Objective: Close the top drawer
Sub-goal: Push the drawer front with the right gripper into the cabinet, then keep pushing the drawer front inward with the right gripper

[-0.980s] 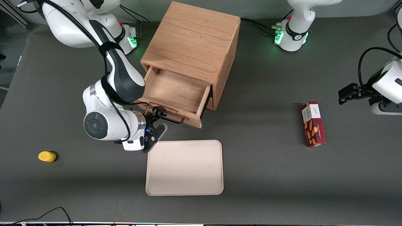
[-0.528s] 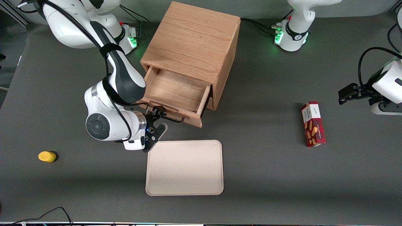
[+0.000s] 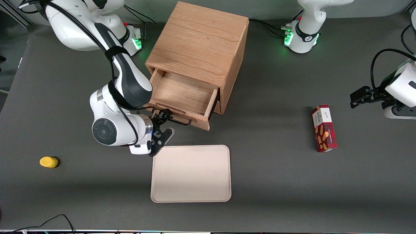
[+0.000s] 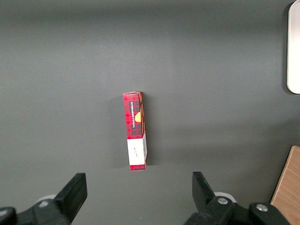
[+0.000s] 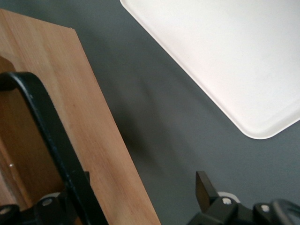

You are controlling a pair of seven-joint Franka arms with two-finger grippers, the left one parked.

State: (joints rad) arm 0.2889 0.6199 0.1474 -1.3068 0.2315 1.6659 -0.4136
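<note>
Tray (image 3: 191, 174) nearest front camera, unmoved. Gripper (image 3: 164, 125) just above it at top drawer (image 3: 183, 94) front, fingers apart, one finger (image 3: 166, 114) against black handle (image 5: 51, 136), other (image 3: 168, 133) over table. Drawer pulled out of cabinet (image 3: 200, 45), nudged slightly inward since a second ago; arm shifted toward cabinet.

The top drawer (image 3: 183, 94) is grained matt oak with a black wire handle (image 5: 51, 136); the tray (image 3: 191, 174) looks smooth matt plastic.

Glossy white arm (image 3: 110, 126) with black joint sleeve, black cables, black two-finger gripper (image 3: 164, 123).
</note>
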